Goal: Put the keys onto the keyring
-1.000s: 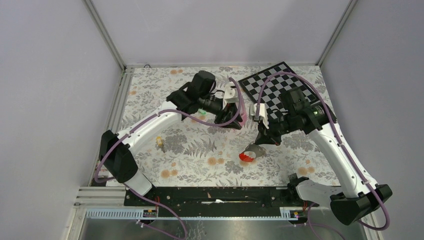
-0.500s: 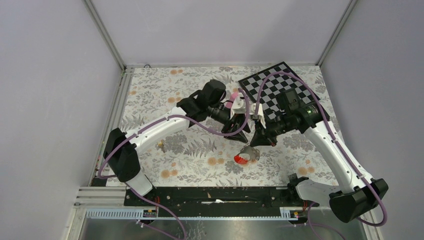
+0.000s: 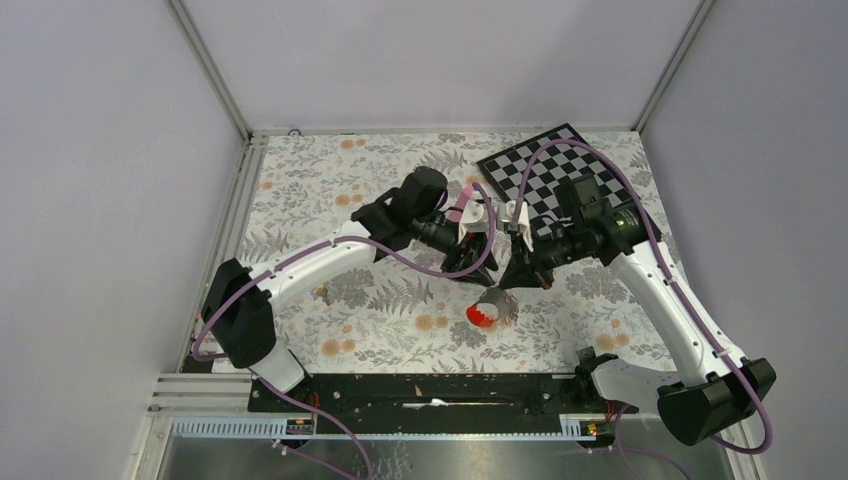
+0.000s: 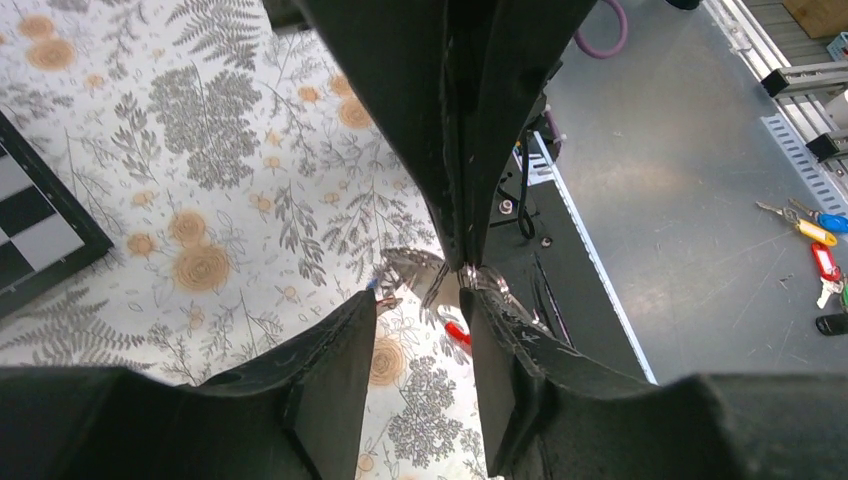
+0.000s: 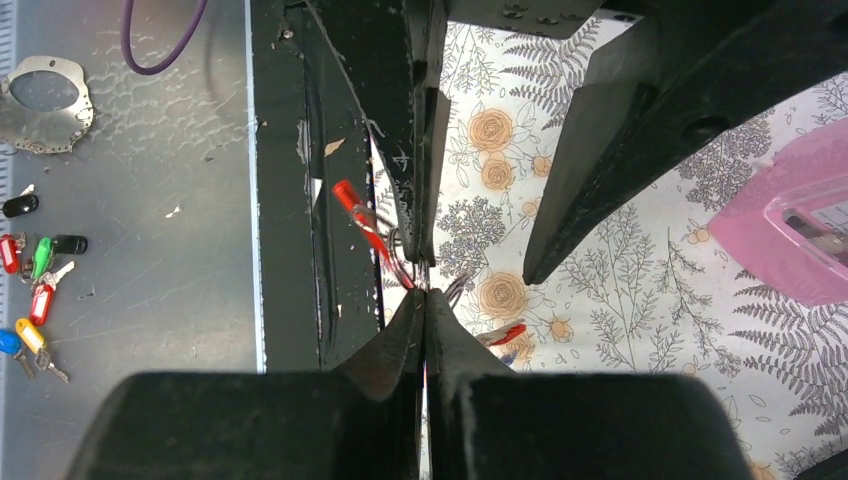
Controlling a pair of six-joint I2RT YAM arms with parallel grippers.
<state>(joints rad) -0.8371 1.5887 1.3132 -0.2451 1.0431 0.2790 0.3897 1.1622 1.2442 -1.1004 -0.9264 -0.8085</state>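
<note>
The keyring point(image 3: 487, 306), grey with a red curved bar point(image 5: 362, 222), hangs well above the floral mat in the middle. My right gripper point(image 3: 513, 277) is shut on its thin metal edge, fingertips pressed together point(image 5: 425, 294). A red-tagged key point(image 5: 505, 333) shows just beyond the tips, close to the ring. My left gripper point(image 3: 479, 267) stands open right beside the ring, facing the right gripper. Between its fingers point(image 4: 420, 298) the mat and part of the keyring show, and its right fingertip point(image 4: 482, 300) is next to the shiny metal. A small yellow-headed key point(image 3: 320, 288) lies on the mat at the left.
A checkerboard point(image 3: 560, 172) lies at the back right. A pink pyramid point(image 5: 790, 215) stands just behind the two grippers. Several coloured-tag keys point(image 5: 35, 270) lie on the metal shelf beyond the table's near edge. The black base rail point(image 3: 440, 392) runs along the front.
My left gripper has moved a little toward the front and still faces the right gripper. The right gripper has shifted a little left with the keyring still hanging from it.
</note>
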